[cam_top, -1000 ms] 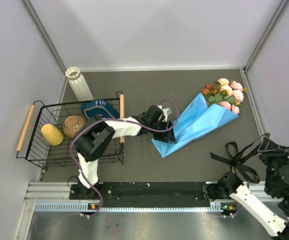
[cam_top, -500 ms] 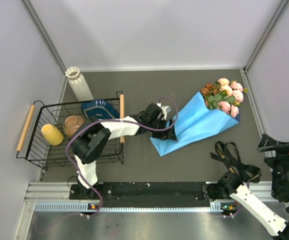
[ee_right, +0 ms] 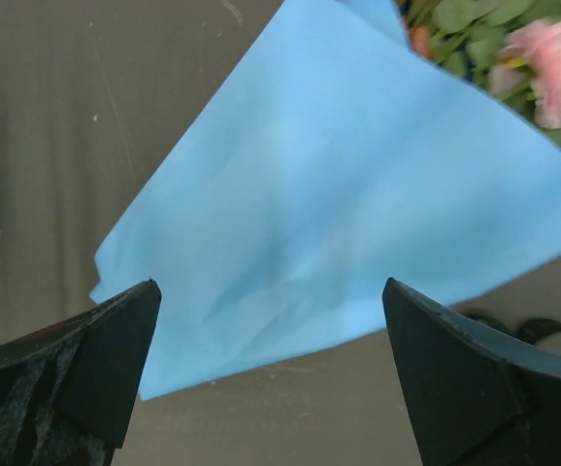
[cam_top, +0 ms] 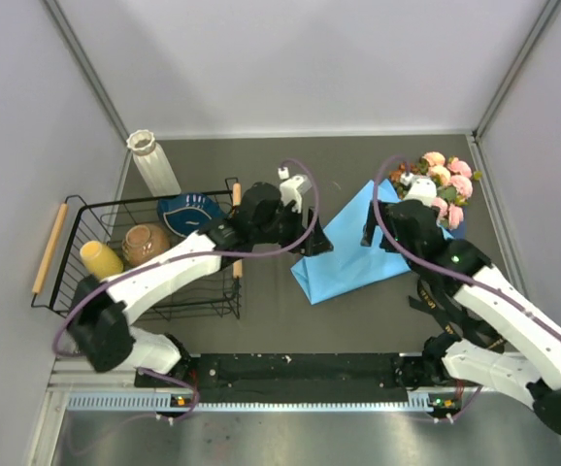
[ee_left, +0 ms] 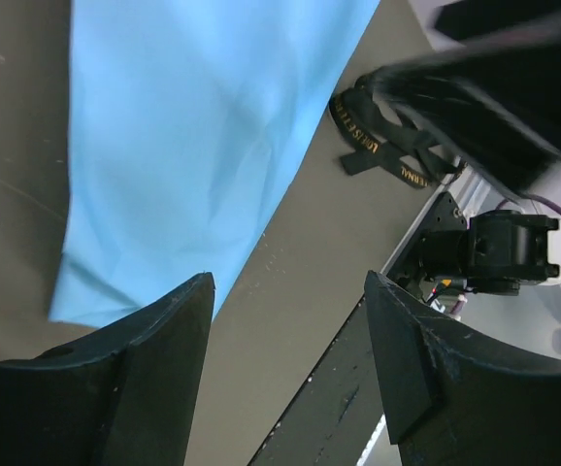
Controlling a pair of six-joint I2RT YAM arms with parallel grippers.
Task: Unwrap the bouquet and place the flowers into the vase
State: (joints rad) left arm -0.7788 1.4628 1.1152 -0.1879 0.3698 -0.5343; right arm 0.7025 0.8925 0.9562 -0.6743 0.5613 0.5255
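Left tool [ee_left: 288,286], right tool [ee_right: 271,291]: parted wide, gripping nothing, poised above the bouquet [cam_top: 344,262] (blue paper flat on the table [cam_top: 261,165]).

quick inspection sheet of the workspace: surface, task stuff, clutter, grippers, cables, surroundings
surface: dark grey table, no spill seen
job's things: bouquet lying in its blue paper, flowers at its far right end; black ribbon off, loose on the table; vase upright at the far left, no flowers in it
clutter: wire basket holding yellow cup, brown bowl, blue patterned item
grippers: left gripper open above the paper's edge, holding nothing; right gripper open above the paper, holding nothing
cables: purple cables loop along both arms
surroundings: pale walls on three sides
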